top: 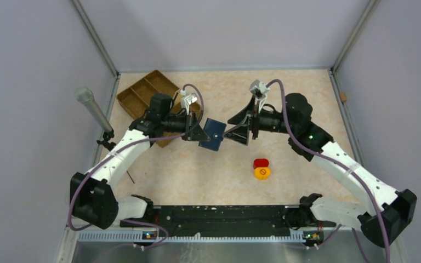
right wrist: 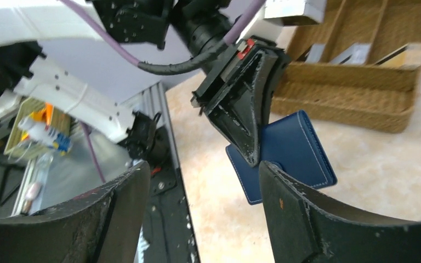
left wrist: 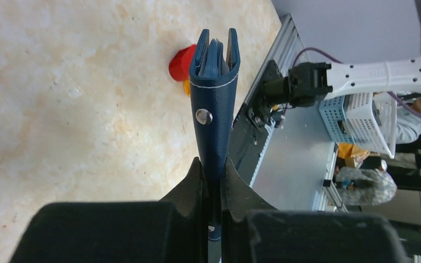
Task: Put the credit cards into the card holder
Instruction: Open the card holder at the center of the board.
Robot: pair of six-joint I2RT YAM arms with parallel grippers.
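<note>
Nearest the lens in the left wrist view, the left gripper (left wrist: 212, 167) has its fingers (left wrist: 193, 187) pinched shut on one end of the card holder (left wrist: 215, 109). The holder is carried clear of the counter (left wrist: 60, 82), just beside the woven tray (right wrist: 340, 90) on the side towards the right arm. We see the holder edge-on: its long axis runs straight out from the fingers, its snap stud (left wrist: 203, 115) is on one face, and its slightly splayed free end points away from the tray towards the red round piece (left wrist: 182, 63). Whether a card already sits between the leaves cannot be told. On the holder's far side from the tray, the right gripper (right wrist: 200, 181) stands wide open with nothing between its fingers (right wrist: 115, 219). It is just beside the holder, though we cannot tell if it touches it. Flat grey pieces leaning in the tray's compartments are, we judge, the credit cards (right wrist: 351, 53). The step in hand appears to be presenting the holder for loading. To do it well, the left grip should stay low on the clamped end so the mouth is unobstructed. The right arm should take one card by a short edge, line it up with the holder's long axis, and slide it squarely into a slot without levering the leaves apart.
</note>
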